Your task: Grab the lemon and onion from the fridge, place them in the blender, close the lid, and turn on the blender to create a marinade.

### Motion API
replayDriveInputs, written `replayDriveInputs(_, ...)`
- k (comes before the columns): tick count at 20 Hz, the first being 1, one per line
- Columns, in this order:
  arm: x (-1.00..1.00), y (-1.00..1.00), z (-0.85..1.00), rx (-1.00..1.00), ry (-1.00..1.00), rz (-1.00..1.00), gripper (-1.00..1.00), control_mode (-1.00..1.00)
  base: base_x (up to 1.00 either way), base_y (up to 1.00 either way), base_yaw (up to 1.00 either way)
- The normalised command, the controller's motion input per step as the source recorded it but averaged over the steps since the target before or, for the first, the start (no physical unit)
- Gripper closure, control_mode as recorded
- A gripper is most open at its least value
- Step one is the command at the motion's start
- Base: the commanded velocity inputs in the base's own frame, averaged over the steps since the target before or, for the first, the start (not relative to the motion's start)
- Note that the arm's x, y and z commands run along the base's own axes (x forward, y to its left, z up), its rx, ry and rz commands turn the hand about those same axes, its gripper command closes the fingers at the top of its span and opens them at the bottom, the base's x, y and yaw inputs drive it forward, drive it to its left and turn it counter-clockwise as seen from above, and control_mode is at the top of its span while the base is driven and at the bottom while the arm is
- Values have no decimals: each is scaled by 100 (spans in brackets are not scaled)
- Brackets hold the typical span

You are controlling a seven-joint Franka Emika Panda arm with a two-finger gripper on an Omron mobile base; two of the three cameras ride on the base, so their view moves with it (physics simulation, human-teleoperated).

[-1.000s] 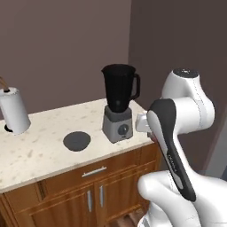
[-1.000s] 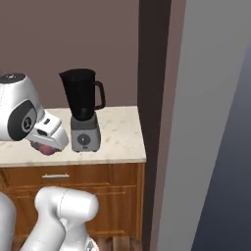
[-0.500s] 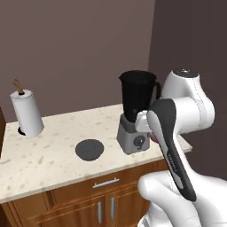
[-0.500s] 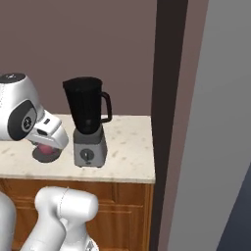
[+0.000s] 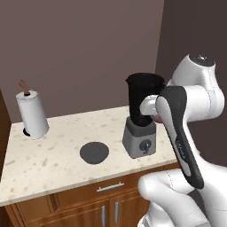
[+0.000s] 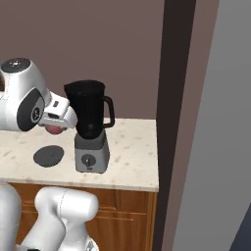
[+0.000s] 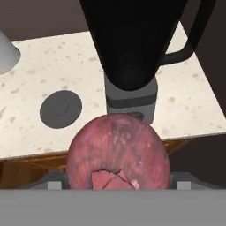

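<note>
My gripper (image 7: 117, 182) is shut on the onion (image 7: 117, 154), a reddish-pink ball that hides most of the fingers in the hand view. From the right base view the onion (image 6: 53, 130) hangs above the counter, just left of the blender (image 6: 89, 122). The blender (image 5: 142, 115) is a black jar on a grey base with a round knob, its mouth uncovered. On the counter to its left lies the lid (image 5: 94, 152), a flat dark disc (image 7: 61, 108). The lemon is out of view. The fridge (image 6: 220, 147) rises as a grey wall at the right.
A white paper-towel roll (image 5: 32, 113) stands at the counter's back left. The speckled counter (image 5: 53, 164) sits over wooden cabinet doors. A dark brown panel (image 6: 176, 88) separates the counter's right end from the fridge.
The whole picture has shifted as the base moved: blender, lid and counter now sit further right in both base views. The onion stays in the gripper.
</note>
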Motion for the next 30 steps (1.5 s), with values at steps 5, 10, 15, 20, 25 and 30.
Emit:
replayDriveInputs(5,59,-10,91,0,-32,7,100,-100,0,0,0)
replayDriveInputs(10,50,-7,80,0,-22,0,100,-100,0,0,0)
replayDriveInputs(15,66,-6,18,0,-4,0,100,-100,0,0,0)
replayDriveInputs(20,92,-2,-13,0,13,0,100,-100,0,0,0)
replayDriveInputs(25,93,0,-44,0,20,0,100,-100,0,0,0)
replayDriveInputs(30,74,0,-55,0,18,0,100,-100,0,0,0)
